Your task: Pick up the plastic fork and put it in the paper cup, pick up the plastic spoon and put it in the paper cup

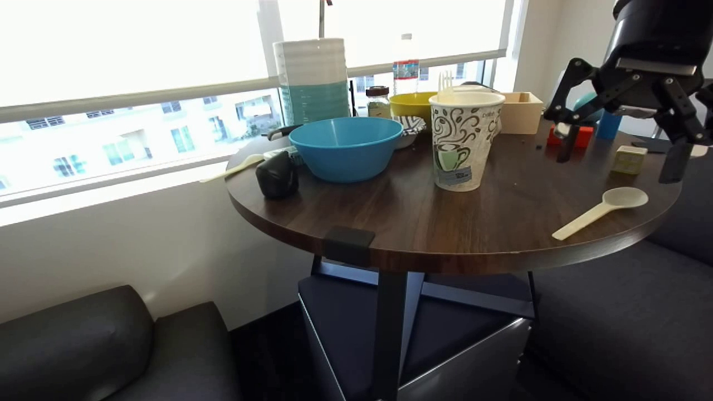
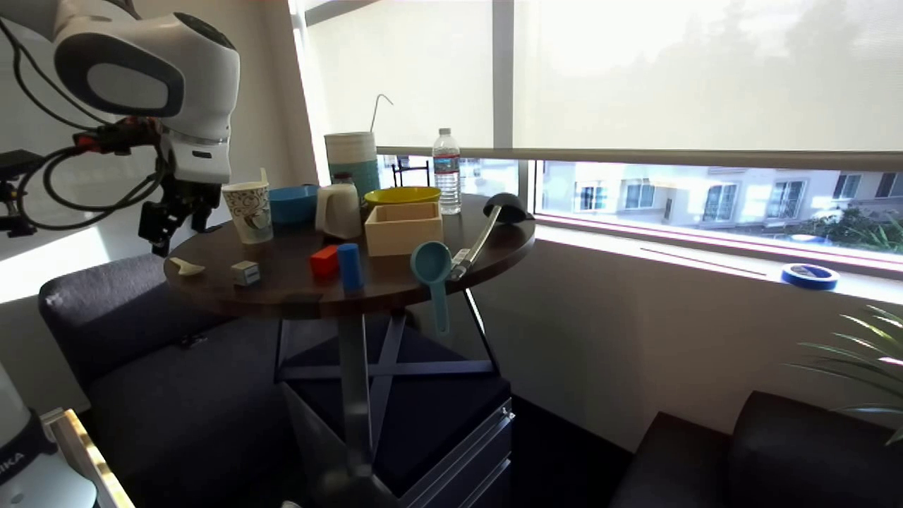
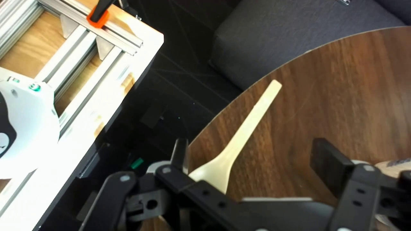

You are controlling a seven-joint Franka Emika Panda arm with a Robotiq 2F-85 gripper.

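Bench [image 1: 401, 217], round, brown and wood-grained, spreads under the work; near its hard-looking rim the descent should be slow. Toward two o'clock above it in an exterior view hangs the black, two-fingered, metal-looking gripper [image 1: 618, 162], its jaws spread and pinching nothing. The tall, white, downward-tapering paper cup [image 1: 465, 142], scribbled in green and dark lines, stands upright at the dial's centre; light paper, it would probably dent or tip if brushed. The cream-white plastic spoon [image 1: 605, 208] lies flat at four o'clock, apparently next to be picked: in the wrist view its slim, straight handle points to one o'clock, so jaws turned to close from ten to four would meet it squarely, and a gentle squeeze should suit such smooth plastic with its rounded oval bowl. The slim, cream-white plastic fork [image 1: 445, 93] already stands in the cup, tined end up, at eleven o'clock of the rim.
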